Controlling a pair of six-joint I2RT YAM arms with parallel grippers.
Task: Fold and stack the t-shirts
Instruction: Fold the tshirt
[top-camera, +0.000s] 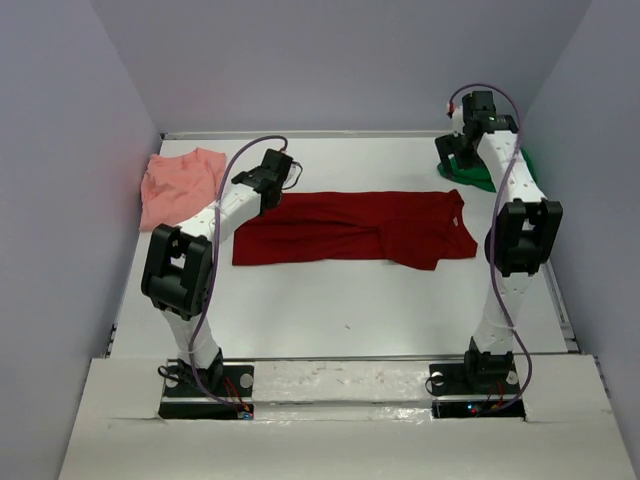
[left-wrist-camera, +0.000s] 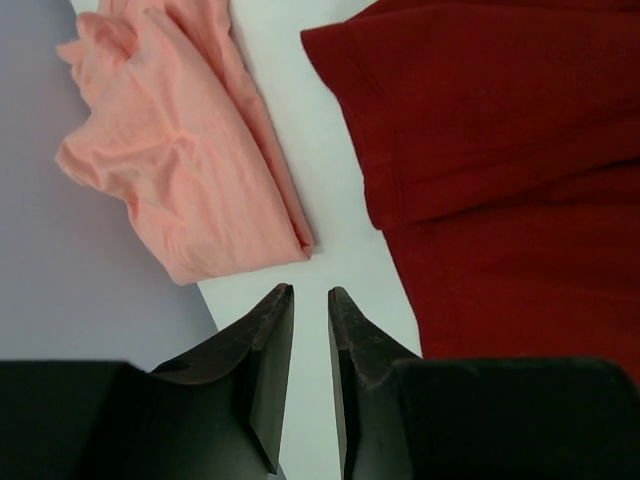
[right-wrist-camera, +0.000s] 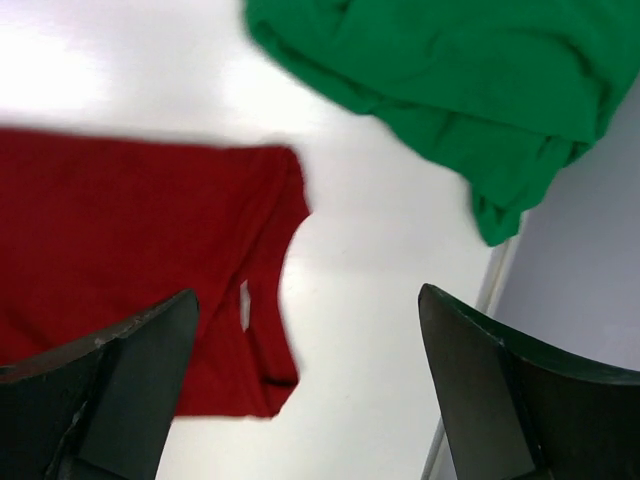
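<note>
The dark red t-shirt (top-camera: 350, 230) lies spread flat across the middle of the table, folded lengthwise, its collar end to the right (right-wrist-camera: 120, 240). The salmon-pink t-shirt (top-camera: 180, 185) sits crumpled at the back left by the wall (left-wrist-camera: 180, 150). The green t-shirt (top-camera: 490, 175) is bunched in the back right corner (right-wrist-camera: 450, 90), partly hidden by my right arm. My left gripper (top-camera: 283, 168) hovers over bare table between the pink and red shirts, jaws only slightly apart with nothing between them (left-wrist-camera: 310, 291). My right gripper (top-camera: 453, 150) is wide open and empty (right-wrist-camera: 307, 293) above the table near the red shirt's collar.
Grey walls (top-camera: 90, 120) close in the white table (top-camera: 350, 300) on the left, back and right. A raised strip (top-camera: 563, 300) runs along the table's right edge. Purple cables loop off both arms.
</note>
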